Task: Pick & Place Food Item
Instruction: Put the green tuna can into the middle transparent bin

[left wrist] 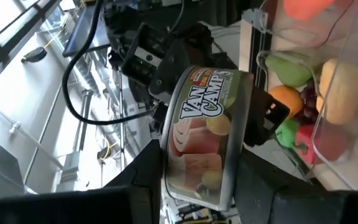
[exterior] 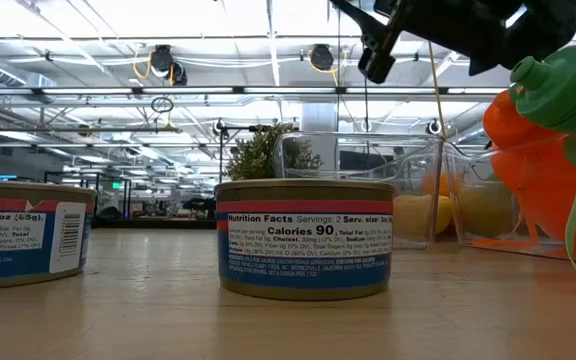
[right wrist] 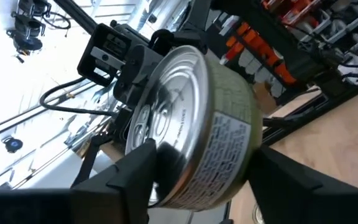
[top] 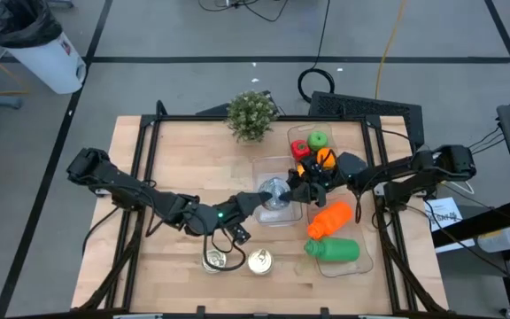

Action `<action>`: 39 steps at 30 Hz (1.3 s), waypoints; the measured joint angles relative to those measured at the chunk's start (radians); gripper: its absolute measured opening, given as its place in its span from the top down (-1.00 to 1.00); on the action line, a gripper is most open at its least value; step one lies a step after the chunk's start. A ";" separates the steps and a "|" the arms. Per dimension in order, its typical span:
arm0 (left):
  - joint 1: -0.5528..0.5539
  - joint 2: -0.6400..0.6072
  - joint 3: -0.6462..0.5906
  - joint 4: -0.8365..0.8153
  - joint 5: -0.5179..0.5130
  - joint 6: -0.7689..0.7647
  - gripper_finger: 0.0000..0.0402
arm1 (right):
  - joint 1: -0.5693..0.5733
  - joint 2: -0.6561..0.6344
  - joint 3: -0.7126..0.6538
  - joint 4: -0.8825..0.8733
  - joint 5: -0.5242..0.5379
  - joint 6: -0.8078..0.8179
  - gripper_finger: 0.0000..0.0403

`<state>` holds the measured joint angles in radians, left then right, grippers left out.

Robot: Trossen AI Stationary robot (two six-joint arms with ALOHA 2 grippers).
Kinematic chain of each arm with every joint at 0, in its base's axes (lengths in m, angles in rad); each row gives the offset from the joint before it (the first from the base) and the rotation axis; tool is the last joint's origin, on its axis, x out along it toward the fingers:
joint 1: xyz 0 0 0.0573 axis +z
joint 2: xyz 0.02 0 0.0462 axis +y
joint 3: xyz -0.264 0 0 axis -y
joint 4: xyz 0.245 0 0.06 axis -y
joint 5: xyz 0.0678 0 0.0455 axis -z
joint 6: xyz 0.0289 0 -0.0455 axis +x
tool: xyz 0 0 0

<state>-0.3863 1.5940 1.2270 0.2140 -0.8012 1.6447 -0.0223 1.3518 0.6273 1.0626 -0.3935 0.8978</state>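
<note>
Wooden table, mid-handover — can aloft over the clear bin.
Pinched by left gripper and right gripper together; two cans unplaced, well short of the bin.

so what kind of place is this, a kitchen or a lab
Most likely a robotics lab or workshop, not a kitchen: a wooden bench on a grey taped floor, cables trailing behind it, and exposed ceiling pipes and lights over an open hall.
</note>
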 joint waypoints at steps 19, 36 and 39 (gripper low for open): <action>-0.021 -0.031 0.002 -0.450 0.200 -1.329 -0.77 | -0.150 -0.084 0.069 -0.457 0.045 -0.228 0.26; 0.192 -0.178 -0.231 -0.271 0.459 -1.497 -0.25 | -0.111 0.036 0.280 -1.201 0.253 -0.390 0.26; 0.217 -0.203 -0.276 -0.256 0.456 -1.504 -0.27 | -0.104 0.068 0.277 -1.187 0.231 -0.389 0.26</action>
<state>-0.1689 1.3910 0.9514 -0.0421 -0.3449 0.1408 -0.1258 1.4196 0.9042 -0.1246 -0.1620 0.5084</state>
